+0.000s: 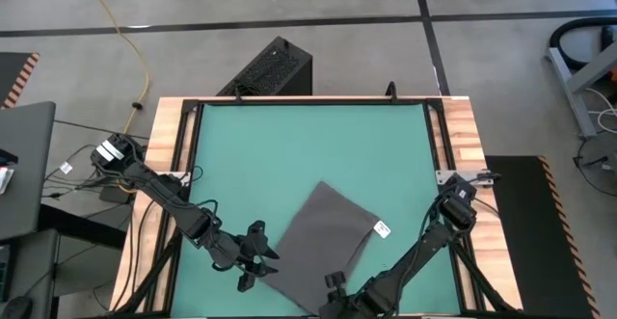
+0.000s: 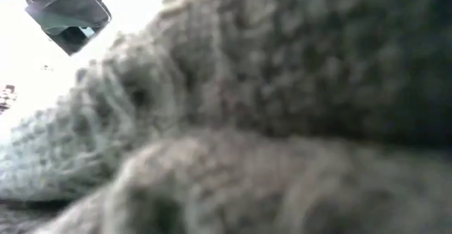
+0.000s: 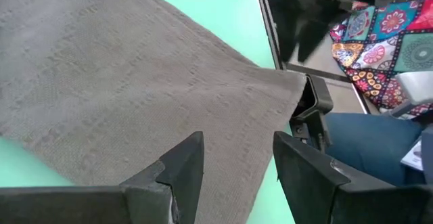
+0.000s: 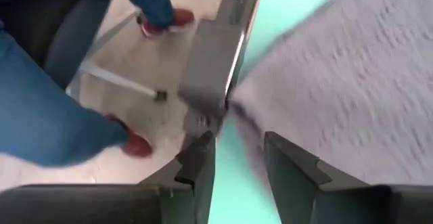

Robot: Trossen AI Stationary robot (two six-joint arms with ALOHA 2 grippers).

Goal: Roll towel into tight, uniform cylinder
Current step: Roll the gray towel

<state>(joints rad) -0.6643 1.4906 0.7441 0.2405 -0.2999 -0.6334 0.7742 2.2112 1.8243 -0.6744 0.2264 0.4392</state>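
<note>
The dark grey towel (image 1: 323, 244) lies flat and slantwise on the green mat (image 1: 289, 155), its white tag (image 1: 382, 228) at the right-hand edge. Its near corner (image 3: 287, 82) reaches a small black device (image 3: 312, 105) at the mat's near edge, and the cloth (image 2: 282, 107) fills the low view. My left gripper (image 1: 253, 257) stands open at the towel's left edge, with the cloth (image 3: 135, 95) spread out ahead of its fingers. My right gripper (image 4: 238, 166) stands open over the near corner (image 4: 237, 109), with green mat showing between its fingers.
A black box (image 1: 275, 68) stands on the floor beyond the table's far edge. Black rails (image 1: 193, 131) and wooden boards (image 1: 159, 165) frame the mat. A person in blue trousers (image 4: 40, 109) and red shoes sits just off the near edge, by a patterned cloth (image 3: 389, 38).
</note>
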